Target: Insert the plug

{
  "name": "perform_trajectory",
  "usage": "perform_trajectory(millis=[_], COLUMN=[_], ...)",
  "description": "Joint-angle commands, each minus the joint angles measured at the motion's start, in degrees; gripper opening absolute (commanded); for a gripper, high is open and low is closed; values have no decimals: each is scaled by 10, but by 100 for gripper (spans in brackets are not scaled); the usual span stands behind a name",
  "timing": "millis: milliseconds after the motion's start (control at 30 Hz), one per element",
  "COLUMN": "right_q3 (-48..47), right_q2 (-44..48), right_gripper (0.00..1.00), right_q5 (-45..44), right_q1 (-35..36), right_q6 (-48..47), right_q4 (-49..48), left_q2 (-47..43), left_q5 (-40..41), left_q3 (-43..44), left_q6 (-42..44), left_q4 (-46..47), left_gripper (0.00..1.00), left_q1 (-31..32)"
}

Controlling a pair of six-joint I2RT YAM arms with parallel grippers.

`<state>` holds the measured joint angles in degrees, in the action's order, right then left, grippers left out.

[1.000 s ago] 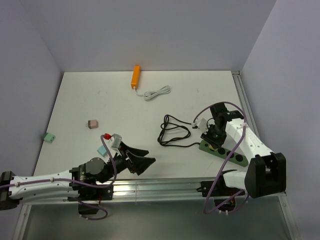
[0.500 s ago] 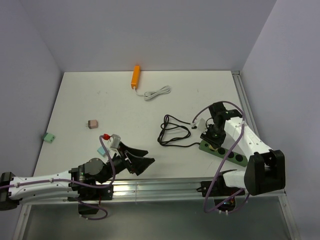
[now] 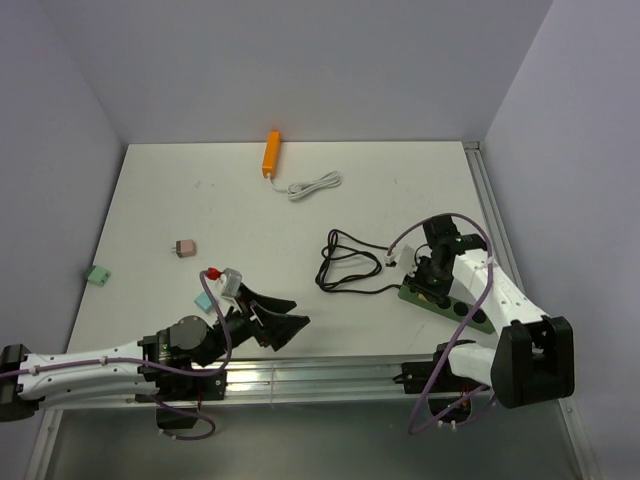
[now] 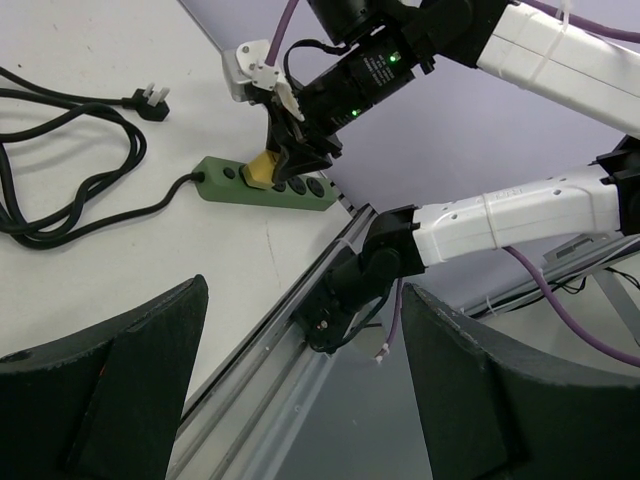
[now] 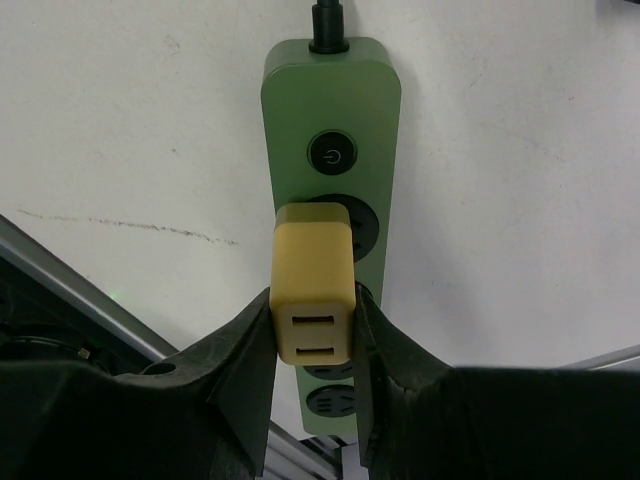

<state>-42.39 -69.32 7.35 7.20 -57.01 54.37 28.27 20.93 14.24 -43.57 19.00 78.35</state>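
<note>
A green power strip (image 5: 333,110) lies on the white table near the front right edge; it also shows in the top view (image 3: 470,312) and the left wrist view (image 4: 230,187). My right gripper (image 5: 313,330) is shut on a yellow plug (image 5: 312,282), which sits against the strip's first socket, below the round power button (image 5: 331,153). The plug also shows in the left wrist view (image 4: 262,170). My left gripper (image 4: 300,400) is open and empty, well above the front left of the table (image 3: 283,328).
The strip's black cable (image 3: 345,268) lies coiled left of it, ending in a black plug (image 4: 152,97). An orange block (image 3: 271,153) with a white cable (image 3: 315,184) is at the back. Pink (image 3: 183,247) and green (image 3: 97,273) adapters lie left. A metal rail (image 3: 330,372) borders the front.
My right gripper has moved slightly lower, bringing the yellow plug down onto the strip. The left arm has not moved.
</note>
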Motion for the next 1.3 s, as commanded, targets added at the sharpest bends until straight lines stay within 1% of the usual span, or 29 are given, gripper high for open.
perform_trajectory(millis=[0, 33, 67, 100, 267, 300, 367, 500, 533, 633, 667, 733, 767, 833, 867, 933, 967, 1000, 1033, 1067, 1200, 1233, 1267], right_q3=[57, 50, 37, 29, -43, -47, -49, -2, 7, 28, 24, 8, -7, -20, -27, -34, -35, -35, -36, -39, -50, -59, -63], right_q2=[-65, -89, -103, -118, -233, -247, -274, -246, -216, -183, -177, -167, -167, -168, -167, -156, -149, -142, -126, -116, -57, -27, -13], right_gripper=[0, 0, 0, 0, 0, 0, 0, 0, 0, 0, 0, 0, 0, 1, 11, 26, 60, 75, 93, 100, 100, 100, 100], right_q5=[-73, -73, -98, -104, -112, -108, -93, -61, -66, -73, -83, -76, -61, -56, -60, -71, -73, -72, -69, -69, -73, -73, -86], right_q1=[-11, -9, -2, 4, 48, 68, 79, 86, 84, 84, 84, 90, 91, 91, 90, 90, 90, 89, 89, 88, 82, 79, 77], right_q6=[-71, -68, -68, -67, -36, -31, -6, 18, 23, 19, 22, 44, 51, 61, 60, 69, 71, 74, 83, 87, 100, 108, 112], right_q4=[-56, -52, -48, -42, -16, -15, -24, -68, -75, -71, -80, -92, -92, -84, -81, -81, -83, -84, -88, -89, -90, -90, -90], left_q2=[-9, -10, -11, -12, -20, -22, -23, -37, -40, -48, -47, -44, -38, -34, -33, -35, -37, -38, -38, -36, -34, -32, -31], left_q5=[-9, -10, -10, -10, -2, 0, 1, 0, 0, -4, -5, -14, -15, -19, -19, -20, -20, -19, -19, -21, -15, -13, -7], left_q3=[0, 1, 3, 4, 0, 0, -1, 0, 1, 0, 1, 4, 7, 9, 10, 10, 10, 10, 11, 14, 24, 28, 37], left_q6=[5, 4, 4, 4, 2, 2, 0, -3, -2, -5, -5, -5, -7, -10, -13, -17, -18, -20, -20, -21, -28, -32, -33], left_q4=[17, 16, 10, 9, 2, 0, -4, -18, -22, -19, -17, -16, -17, -20, -23, -23, -22, -24, -24, -27, -43, -57, -63], left_gripper=[84, 84, 83, 83, 84, 83, 83, 83, 83, 83, 83, 83, 83, 83, 83, 83, 83, 83, 83, 83, 83, 84, 84], left_q1=[-3, -3, -3, -3, -4, -4, -5, -6, -6, -6, -6, -7, -6, -6, -6, -6, -6, -6, -6, -7, -6, -6, -6])
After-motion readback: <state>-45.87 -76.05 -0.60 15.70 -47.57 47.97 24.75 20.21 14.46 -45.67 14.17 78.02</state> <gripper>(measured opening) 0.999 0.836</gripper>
